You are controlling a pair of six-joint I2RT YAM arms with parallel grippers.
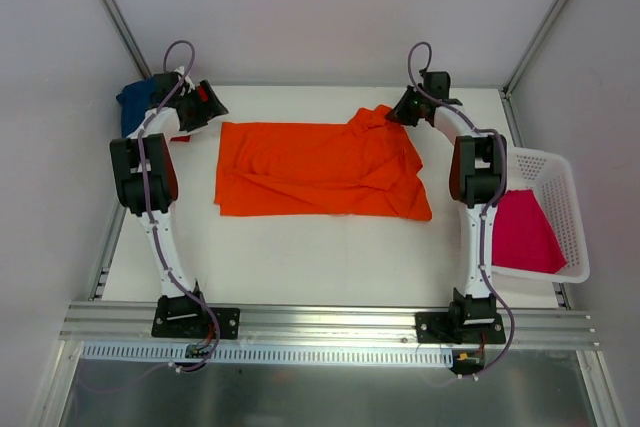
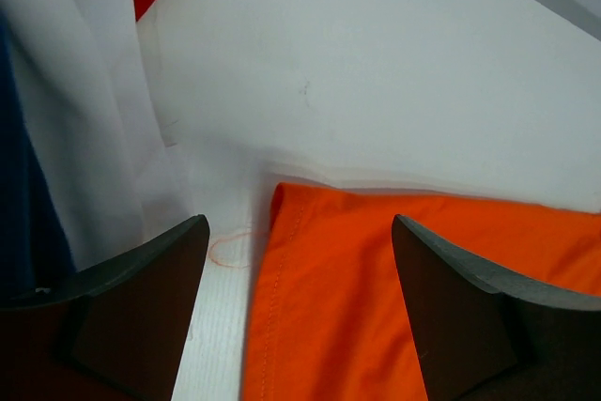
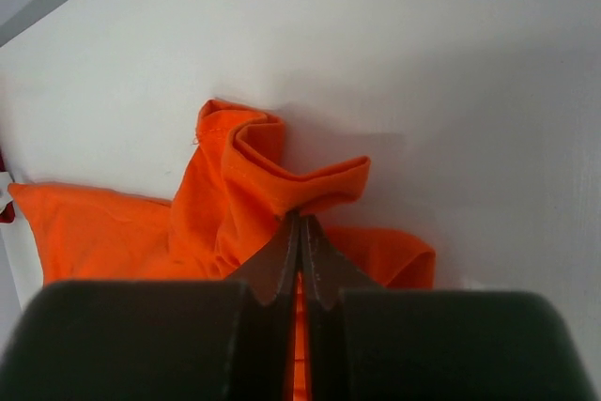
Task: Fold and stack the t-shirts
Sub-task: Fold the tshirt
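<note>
Pinching orange tee (image 1: 310,172) by its bunched corner: right gripper (image 3: 300,224) clamped shut, table (image 1: 300,257) far right | left gripper (image 2: 299,224) jaws spread, empty, over tee's far-left corner | tee spread mid-table

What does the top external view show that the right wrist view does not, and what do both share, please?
Only the top external: the left tool, a navy t-shirt beside it, and the white basket holding a pink t-shirt. Only the right wrist: the right tool plainly shut on a rolled fold of cloth. Both: the orange t-shirt spread on the white table.
</note>
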